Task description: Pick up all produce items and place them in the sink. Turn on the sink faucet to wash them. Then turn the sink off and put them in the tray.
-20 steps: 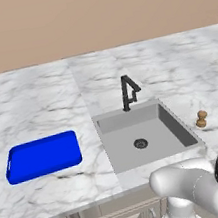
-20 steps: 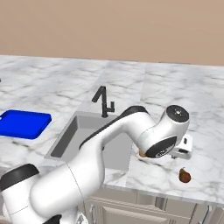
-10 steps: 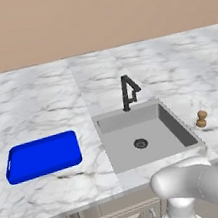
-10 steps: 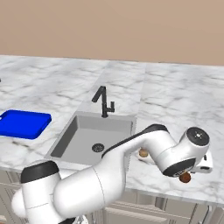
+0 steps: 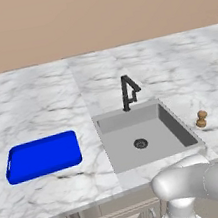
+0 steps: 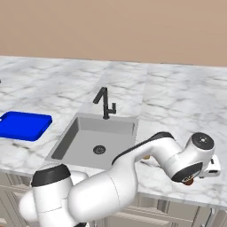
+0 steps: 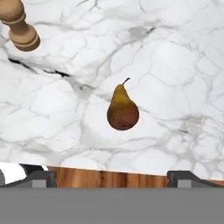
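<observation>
So the fingers [image 7: 112, 177] are spread wide with nothing in them, hanging over a brown pear [image 7: 122, 110] that lies on the marble tabletop [image 7: 175, 57], right of the sink [image 5: 145, 136] near the front edge. A tan wooden shaker [image 7: 19, 27] sits beside the pear. The blue tray [image 5: 43, 156] is left of the sink, the black faucet [image 5: 128, 91] behind it.

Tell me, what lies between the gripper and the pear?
Nothing: in the hand view the open gripper looks straight at the pear, with bare marble counter between. The wooden shaker stands off to one side.
</observation>
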